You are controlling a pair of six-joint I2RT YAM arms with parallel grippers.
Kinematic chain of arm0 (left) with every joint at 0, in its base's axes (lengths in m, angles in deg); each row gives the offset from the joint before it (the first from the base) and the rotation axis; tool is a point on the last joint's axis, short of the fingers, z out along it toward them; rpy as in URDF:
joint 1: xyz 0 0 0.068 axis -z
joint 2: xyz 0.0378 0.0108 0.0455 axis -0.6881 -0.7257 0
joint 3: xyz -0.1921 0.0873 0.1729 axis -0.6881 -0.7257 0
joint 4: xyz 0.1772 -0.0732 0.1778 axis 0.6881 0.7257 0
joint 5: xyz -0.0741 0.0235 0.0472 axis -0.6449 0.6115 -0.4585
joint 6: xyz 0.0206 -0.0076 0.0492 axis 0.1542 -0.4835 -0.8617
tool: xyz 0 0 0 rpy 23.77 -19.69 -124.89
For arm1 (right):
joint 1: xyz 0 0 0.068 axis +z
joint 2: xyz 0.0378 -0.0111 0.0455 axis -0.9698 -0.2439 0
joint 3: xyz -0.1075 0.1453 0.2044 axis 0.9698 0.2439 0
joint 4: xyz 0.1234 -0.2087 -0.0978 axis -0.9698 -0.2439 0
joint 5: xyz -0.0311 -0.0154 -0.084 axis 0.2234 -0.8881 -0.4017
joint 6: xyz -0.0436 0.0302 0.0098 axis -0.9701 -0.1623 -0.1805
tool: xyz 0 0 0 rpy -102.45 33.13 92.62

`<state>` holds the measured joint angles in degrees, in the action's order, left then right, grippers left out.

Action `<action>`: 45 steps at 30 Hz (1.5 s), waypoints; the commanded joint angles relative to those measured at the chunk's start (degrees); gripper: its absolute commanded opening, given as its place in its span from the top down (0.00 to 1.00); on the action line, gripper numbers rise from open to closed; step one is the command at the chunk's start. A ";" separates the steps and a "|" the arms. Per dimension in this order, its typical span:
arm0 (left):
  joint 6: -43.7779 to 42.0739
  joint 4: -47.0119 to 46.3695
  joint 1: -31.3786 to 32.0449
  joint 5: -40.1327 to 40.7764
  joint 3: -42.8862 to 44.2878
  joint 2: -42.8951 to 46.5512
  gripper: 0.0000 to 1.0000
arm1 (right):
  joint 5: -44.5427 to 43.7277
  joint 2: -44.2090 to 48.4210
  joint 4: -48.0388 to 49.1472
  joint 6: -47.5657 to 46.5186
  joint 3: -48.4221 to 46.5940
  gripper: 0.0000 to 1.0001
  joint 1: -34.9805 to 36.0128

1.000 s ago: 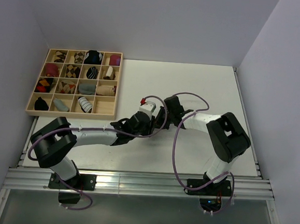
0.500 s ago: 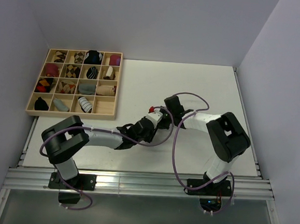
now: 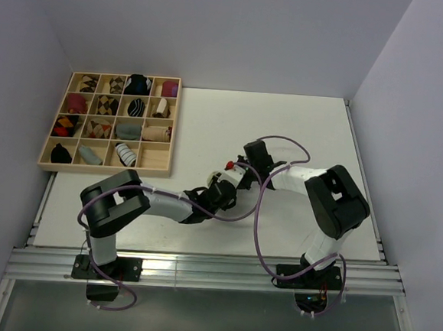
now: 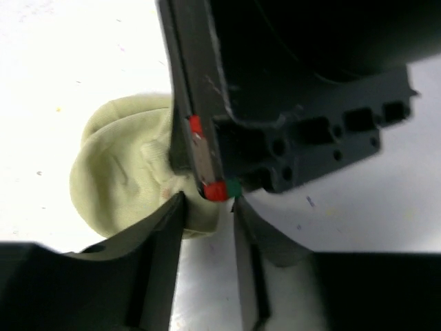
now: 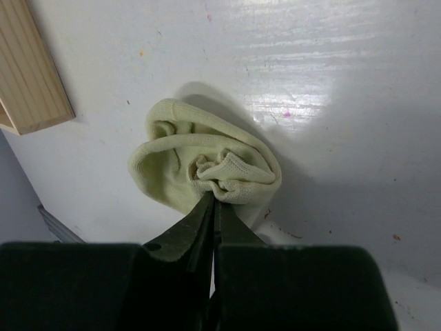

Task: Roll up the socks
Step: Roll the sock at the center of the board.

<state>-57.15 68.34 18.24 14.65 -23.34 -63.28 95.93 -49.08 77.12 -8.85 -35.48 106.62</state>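
My right hand (image 5: 212, 205) is pressed together, pinching a fold of the pale yellow-green sock (image 5: 172, 162), which lies bunched at frame centre on the counter (image 5: 331, 83). My left hand (image 4: 207, 221) stands spread beside it. I judge the knit light and limp: grip gathered folds.

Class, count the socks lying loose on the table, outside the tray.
1: the pale green sock, bunched beside the left gripper, its fold pinched in the right gripper. Another may be hidden inside it.

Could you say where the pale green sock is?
The sock sits on the table, right of the tray, pinched by the right gripper in its wrist view.
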 commanded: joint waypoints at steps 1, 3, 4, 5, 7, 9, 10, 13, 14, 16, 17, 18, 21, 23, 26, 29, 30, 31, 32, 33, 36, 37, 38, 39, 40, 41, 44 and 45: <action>0.08 5.32 -0.19 3.96 1.72 -4.78 0.64 | 0.27 -2.06 -4.06 -0.67 0.05 0.94 0.37; 0.25 6.37 0.33 6.06 1.98 -6.27 0.81 | 0.63 -1.71 -3.79 -0.50 0.23 0.94 0.37; 0.43 6.81 0.51 6.68 1.98 -6.71 0.88 | 1.15 -1.36 -3.44 -0.50 0.41 0.94 0.28; 0.69 7.25 0.60 7.12 2.24 -7.06 0.95 | 1.42 -0.92 -3.26 -0.41 0.49 0.94 0.28; 0.69 7.61 0.78 6.78 2.16 -7.33 0.99 | 2.21 -0.13 -2.04 -0.06 1.19 0.94 0.11; 0.69 7.34 0.87 5.81 1.90 -6.72 0.99 | 3.35 1.45 -1.07 0.55 1.72 0.94 -0.33; 0.87 7.60 0.87 4.77 1.98 -6.45 0.99 | 3.70 2.16 -0.20 0.82 2.33 0.94 -0.77; 1.48 8.31 0.78 1.78 2.42 -4.96 0.99 | 3.97 5.41 -0.19 0.47 2.78 0.89 -2.44; 1.74 9.01 0.78 0.72 2.51 -4.35 0.99 | 3.88 6.98 -0.19 -0.05 2.52 0.86 -2.88; 2.45 10.15 0.69 -1.65 3.39 -3.73 0.99 | 2.74 8.48 -1.84 -1.55 1.56 0.77 -3.93; 2.97 11.55 0.34 -4.88 4.35 -3.38 0.99 | 2.39 9.97 -2.47 -2.16 1.29 0.75 -4.98; 3.41 12.00 -0.01 -6.22 4.79 -3.20 0.99 | 1.60 10.68 -2.99 -2.52 1.03 0.74 -5.60; 5.61 13.84 -1.59 -11.84 5.84 -2.24 0.99 | 0.46 13.41 -4.75 -2.87 0.85 0.72 -8.32; 7.97 13.94 -2.91 -15.44 5.94 -1.45 0.99 | -1.30 15.51 -5.46 -2.87 1.55 0.72 -9.55; 12.80 13.23 -6.86 -23.70 4.62 1.01 0.99 | -3.67 18.58 -4.76 -1.91 4.27 0.72 -11.49; 17.63 11.92 -11.17 -31.87 3.74 1.98 0.99 | -4.82 20.70 -2.83 -0.94 7.26 0.70 -12.20; 18.79 11.48 -12.83 -35.64 3.22 2.16 0.99 | -4.65 20.88 -2.48 -0.94 7.78 0.69 -12.20; 20.10 10.08 -13.63 -38.02 2.86 2.34 0.99 | -4.38 20.97 -1.60 -1.11 8.66 0.66 -12.20; 22.81 9.28 -14.42 -39.96 2.17 2.69 0.99 | -3.60 20.97 -1.25 -1.20 9.02 0.66 -12.20; 24.32 6.67 -15.99 -44.16 1.55 2.95 0.99 | -3.24 20.88 -0.63 -1.38 9.80 0.66 -12.11; 31.87 0.86 -19.33 -50.41 -2.05 3.83 0.99 | -2.01 21.23 1.47 -1.38 11.39 0.66 -11.58; 34.07 -1.34 -20.22 -53.92 -3.10 3.92 0.99 | -1.83 21.32 2.35 -1.46 12.09 0.66 -11.32; 38.62 -6.49 -21.19 -56.04 -5.46 3.75 0.99 | -1.66 21.32 2.80 -1.55 12.27 0.66 -10.53; 41.01 -8.98 -23.02 -57.54 -6.53 3.48 0.99 | -1.48 21.24 3.06 -1.64 12.45 0.66 -10.00; 43.12 -11.18 -23.82 -58.86 -7.59 3.05 0.99 | -1.65 21.24 3.33 -1.64 12.62 0.67 -9.48; 47.15 -15.81 -24.62 -61.31 -9.25 2.17 0.99 | -1.66 21.06 3.50 -1.64 12.62 0.67 -8.34; 53.92 -21.82 -26.82 -64.05 -12.24 0.94 0.99 | -1.57 20.18 4.21 -1.55 12.71 0.67 -6.06; 55.26 -24.97 -27.43 -64.41 -12.86 0.76 0.99 | -1.48 19.92 4.47 -1.47 12.63 0.68 -5.52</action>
<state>-12.32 55.55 -8.17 -42.57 -34.07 -61.56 94.31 -29.08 77.92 -10.18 -22.84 99.13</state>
